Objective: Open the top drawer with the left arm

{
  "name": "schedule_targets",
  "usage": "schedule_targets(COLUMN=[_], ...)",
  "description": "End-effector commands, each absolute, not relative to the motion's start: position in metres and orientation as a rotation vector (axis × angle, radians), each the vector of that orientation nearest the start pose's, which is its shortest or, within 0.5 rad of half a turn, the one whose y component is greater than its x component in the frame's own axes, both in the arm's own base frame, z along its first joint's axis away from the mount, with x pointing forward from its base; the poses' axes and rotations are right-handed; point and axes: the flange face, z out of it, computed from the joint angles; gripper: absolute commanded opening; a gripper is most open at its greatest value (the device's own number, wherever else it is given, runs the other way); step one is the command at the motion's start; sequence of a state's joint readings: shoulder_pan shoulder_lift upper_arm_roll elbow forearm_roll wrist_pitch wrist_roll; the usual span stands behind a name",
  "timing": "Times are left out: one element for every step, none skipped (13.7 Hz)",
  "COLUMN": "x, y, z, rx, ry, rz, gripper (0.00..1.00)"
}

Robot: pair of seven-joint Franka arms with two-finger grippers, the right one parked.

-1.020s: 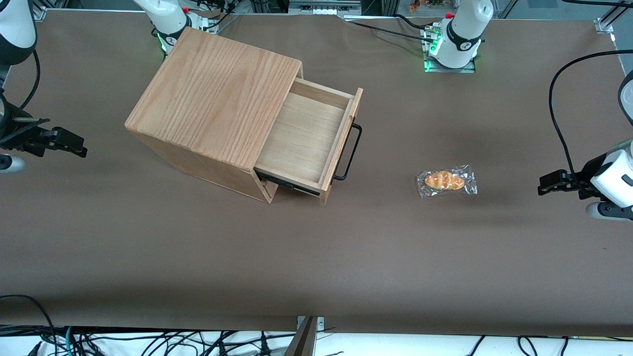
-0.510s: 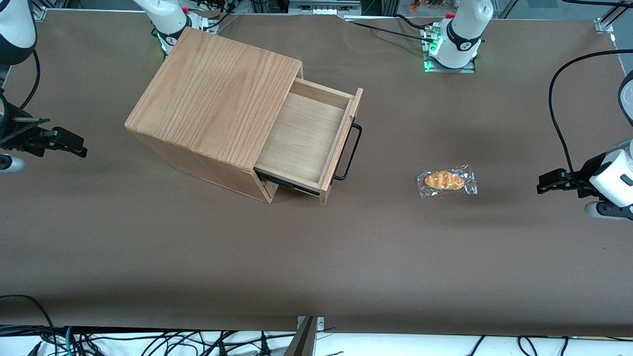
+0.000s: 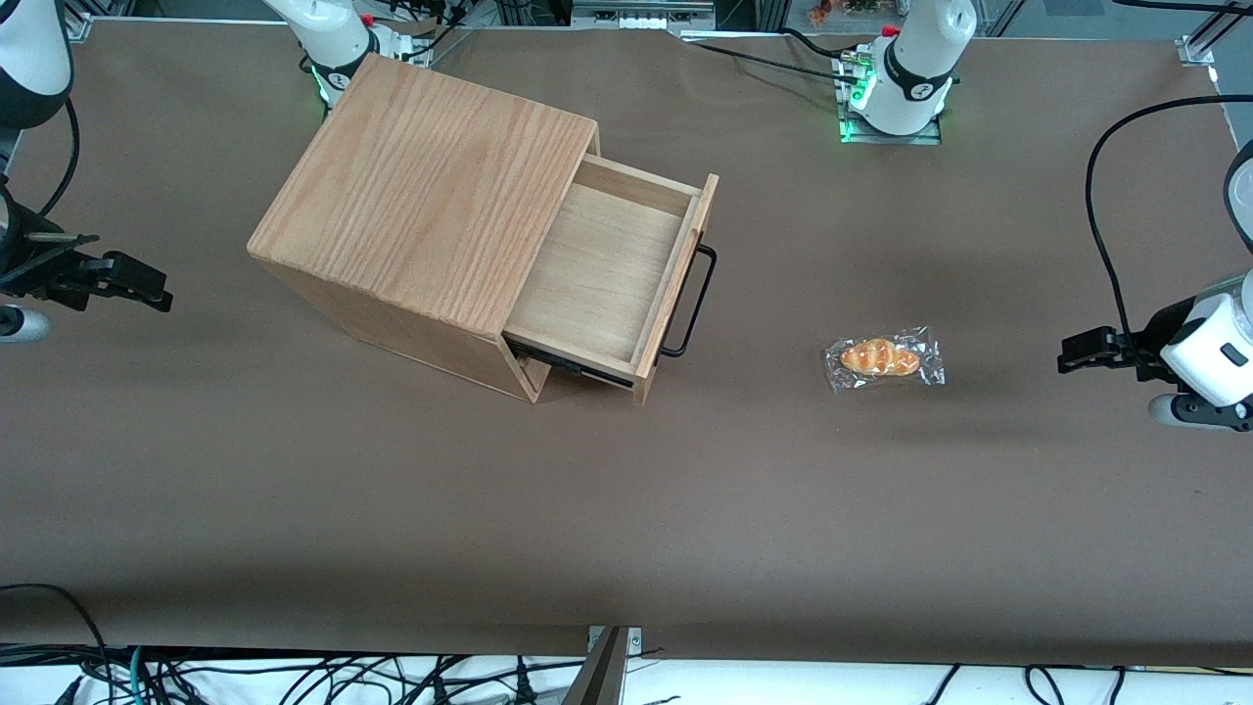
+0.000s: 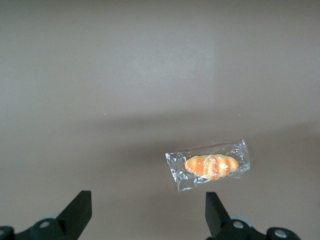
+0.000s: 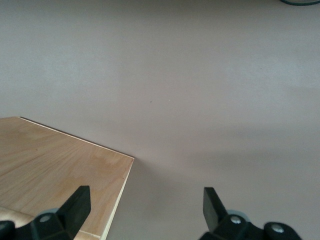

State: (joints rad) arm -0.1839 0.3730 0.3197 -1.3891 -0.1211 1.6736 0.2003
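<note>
Pincer on my left arm hangs empty, fingers spread wide, at the working arm's end of the surface, well apart from everything. Top drawer stands pulled well out of the oak cabinet, its floor bare, black bar handle free of any contact. I judge the opening done and the arm clear. From the pincer, in the front view, the drawer lies toward nine o'clock, with a wrapped bread roll on the surface between them, nearer the pincer. Handle's long axis runs roughly one to seven o'clock, crosswise to the line from the pincer. Wrist view shows only the roll past the spread fingertips. Any return to the handle would pass over the roll.
</note>
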Motion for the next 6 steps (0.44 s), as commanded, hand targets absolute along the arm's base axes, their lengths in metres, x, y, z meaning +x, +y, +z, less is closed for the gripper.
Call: schedule_targets(x=[0.6531,0.6516,0.6504,0.6503,0.6502,0.6502], y=[0.0474,0.0482,0.0480,0.0480,0.0480,0.0478], z=[0.5052,0.5042,0.5034,0.5040,0.5039,0.5039], rx=[-3.187,-3.188,-3.190,-3.188,-3.188,-3.190], ry=[0.103,0.101,0.101,0.102,0.102,0.102], rz=[0.118,0.138,0.155,0.155,0.158,0.157], gripper=[1.00,1.00,1.00,1.00,1.00,1.00])
